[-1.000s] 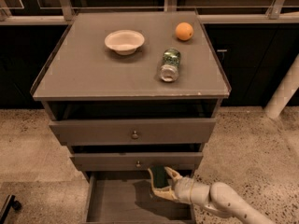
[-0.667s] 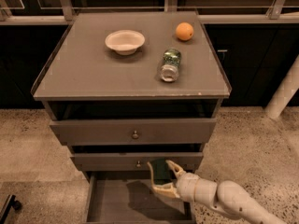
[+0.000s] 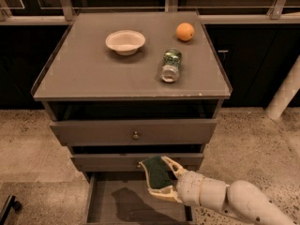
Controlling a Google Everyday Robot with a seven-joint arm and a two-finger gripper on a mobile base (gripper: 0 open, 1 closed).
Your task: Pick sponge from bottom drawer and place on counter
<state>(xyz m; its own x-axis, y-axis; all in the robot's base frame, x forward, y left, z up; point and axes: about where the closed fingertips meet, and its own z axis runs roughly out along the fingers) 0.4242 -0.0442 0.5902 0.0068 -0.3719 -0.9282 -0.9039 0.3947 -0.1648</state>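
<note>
Gripping sponge (image 3: 153, 168) | gripper (image 3: 158, 176) jaws closed on its two edges | above open bottom drawer (image 3: 104, 193)

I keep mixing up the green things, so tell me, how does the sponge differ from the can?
The sponge is a flat dark green pad with a pale edge; the can is round and metal, with green on it. The sponge is clamped in the gripper, off any surface, above the open bottom drawer; the can lies on its side on the counter, with nothing touching it. Both are small and partly green.
</note>
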